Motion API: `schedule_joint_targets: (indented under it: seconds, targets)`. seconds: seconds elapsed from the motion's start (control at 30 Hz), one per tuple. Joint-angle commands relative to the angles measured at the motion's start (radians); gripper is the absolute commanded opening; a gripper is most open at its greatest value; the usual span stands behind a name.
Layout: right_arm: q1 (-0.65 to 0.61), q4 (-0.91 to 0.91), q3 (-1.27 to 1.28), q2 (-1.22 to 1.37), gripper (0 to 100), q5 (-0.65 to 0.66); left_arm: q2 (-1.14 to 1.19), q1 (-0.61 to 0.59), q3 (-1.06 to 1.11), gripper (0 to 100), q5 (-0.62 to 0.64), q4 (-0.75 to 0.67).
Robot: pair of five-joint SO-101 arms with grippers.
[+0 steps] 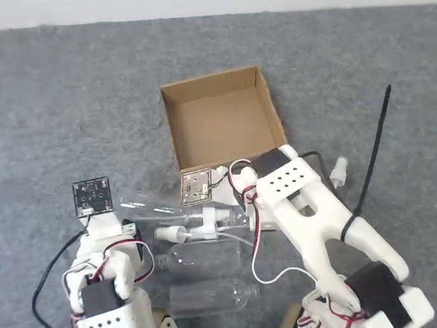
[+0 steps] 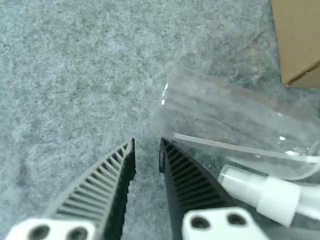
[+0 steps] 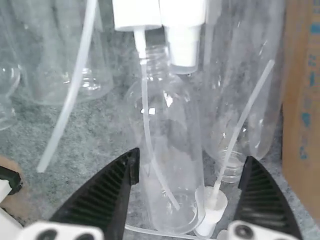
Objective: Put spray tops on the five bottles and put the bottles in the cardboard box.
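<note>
Several clear bottles lie on their sides on the grey carpet (image 1: 49, 108), in front of the cardboard box (image 1: 271, 111). In the high view the nearest bottle (image 1: 209, 296) runs left to right with its neck to the right. The next bottle (image 1: 202, 257) lies parallel, and its neck seems to point left. A loose spray top (image 1: 339, 172) lies on the carpet to the right of my right arm, apart from the bottles.

The box stands open-topped, and I see only its bare brown floor.

My right arm stretches from the lower right edge up over the bottle cluster, with its wrist just short of the box's near wall. Through its wrist camera, the right gripper (image 3: 191, 157) is spread wide with one finger on either side of a bottle (image 3: 165, 125), gripping nothing. That bottle's long axis runs straight away from the gripper, neck at the far end. A thin tube (image 3: 145, 110) runs from a white spray top (image 3: 135, 15) through that neck. A second spray top (image 3: 182, 35) lies just beside it.

My left arm sits folded at the lower left. The left gripper (image 2: 146, 145) is low over the carpet with only a narrow gap between its fingers, holding nothing. Its tips are just beside the rounded end of another bottle (image 2: 235, 120).
</note>
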Motion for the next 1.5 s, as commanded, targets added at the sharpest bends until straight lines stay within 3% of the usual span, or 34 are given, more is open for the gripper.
schedule_joint_targets:
  seconds: [0.0,0.37,0.67,1.3,1.47]
  targets:
    - [-0.019,0.042,0.0,0.028,26.1,0.011,-0.014,-0.003,-0.013,7,-0.003,0.0]
    - [-0.022,0.176,0.0,-0.231,26.1,0.006,-0.014,-0.003,-0.013,7,-0.003,0.0]
    - [-0.176,0.166,0.012,-0.272,26.0,-0.121,-0.014,-0.003,-0.013,7,-0.003,0.0]
    - [-0.202,-0.151,0.262,-0.271,25.9,-0.147,-0.014,-0.003,-0.013,7,-0.003,0.0]
    - [-0.148,-0.222,0.281,-0.185,25.9,-0.147,-0.014,-0.003,-0.013,7,-0.003,0.0]
